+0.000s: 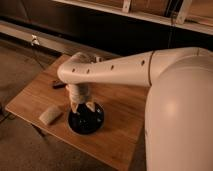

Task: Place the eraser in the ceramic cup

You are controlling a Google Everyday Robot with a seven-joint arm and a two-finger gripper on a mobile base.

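My gripper hangs pointing down over the ceramic cup, just above its far rim, and my jaws stand apart with nothing between them; the two pale fingertips show separately against the black glaze. The eraser is not with me: it lies flat on the wooden table, just beside the cup on the side towards the table's near-left edge, apart from the rim and untouched. So I judge the pick not yet made, and I am over the goal rather than over the thing I must fetch. The eraser looks light and soft, a small rounded block that should give a little under pressure and grip well rather than slide, so a modest squeeze ought to hold it; too hard a pinch would only deform it. It lies with its long side slanting across the table, so I would turn my wrist to close across the short width, at the middle of its length, coming straight down so that neither fingertip shoves it along the wood. The cup looks hard, glossy and breakable, and wide enough to take the block easily, so I should keep clear of its rim when I move. A small dark object lies farther back on the table, out of the way.
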